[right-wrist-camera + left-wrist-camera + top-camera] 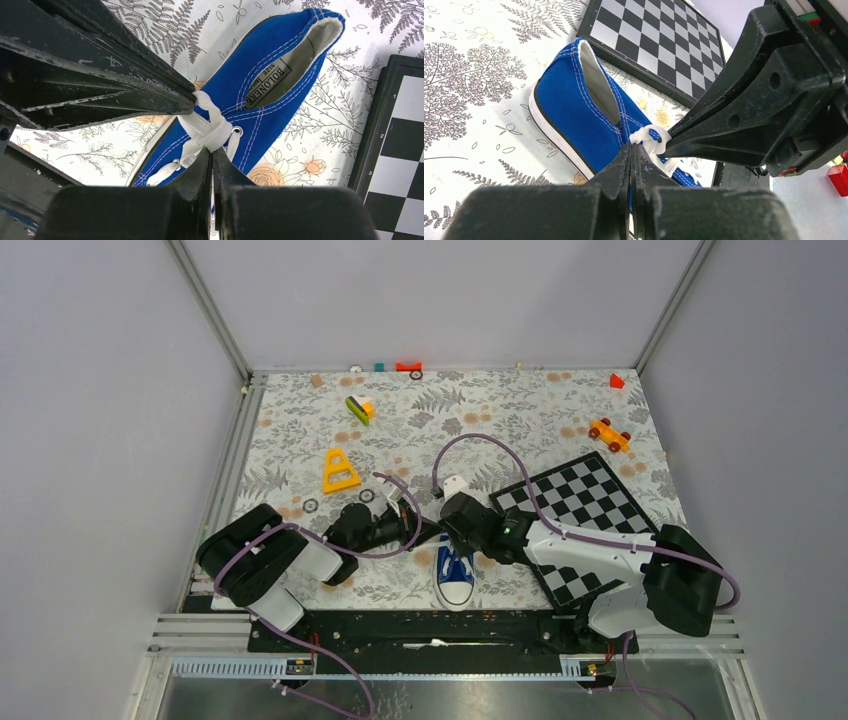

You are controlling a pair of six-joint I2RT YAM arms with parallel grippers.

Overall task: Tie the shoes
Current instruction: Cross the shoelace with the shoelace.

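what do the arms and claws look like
The left arm and right arm have black joints and white shells, each with a looping purple cable. The left claw and right claw are matte black, each a pair of tapered wedges.

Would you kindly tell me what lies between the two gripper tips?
A knotted white lace, above the sneaker, pinched by the left gripper and the right gripper; the right wrist view shows it best.

Both arms are crowding the space over the sneaker [456,578], with the left gripper [631,155] and right gripper [211,155] meeting tip to tip at its laces [210,127]. The chessboard [580,502] is lying flat on the right. Bare table [390,585] is lying open on the left.
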